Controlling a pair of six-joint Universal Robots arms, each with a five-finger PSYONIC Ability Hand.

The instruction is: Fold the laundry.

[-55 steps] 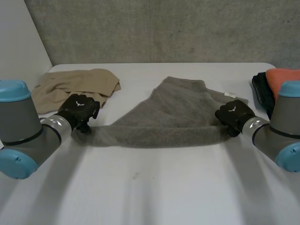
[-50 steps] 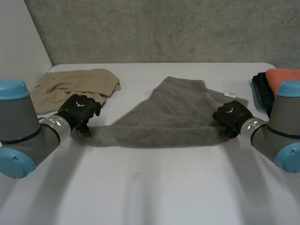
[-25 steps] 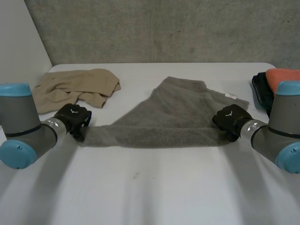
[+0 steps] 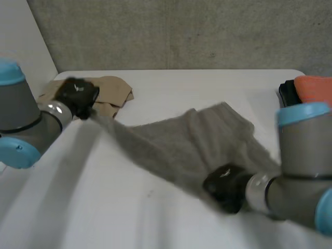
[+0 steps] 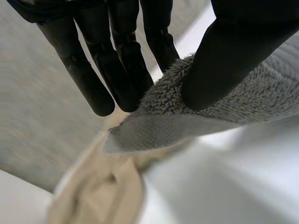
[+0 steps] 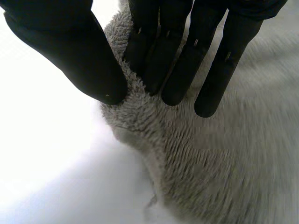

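Pinch of left hand and right hand on grey towel corners

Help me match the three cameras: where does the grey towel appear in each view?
Head view: grey towel stretched diagonally across the table, left hand to right hand.
Left wrist view: its corner pinched at the left hand's fingertips.
Right wrist view: its edge pinched at the right hand's fingertips.
Shared landmark: beige cloth beside the left hand, head and left wrist views.
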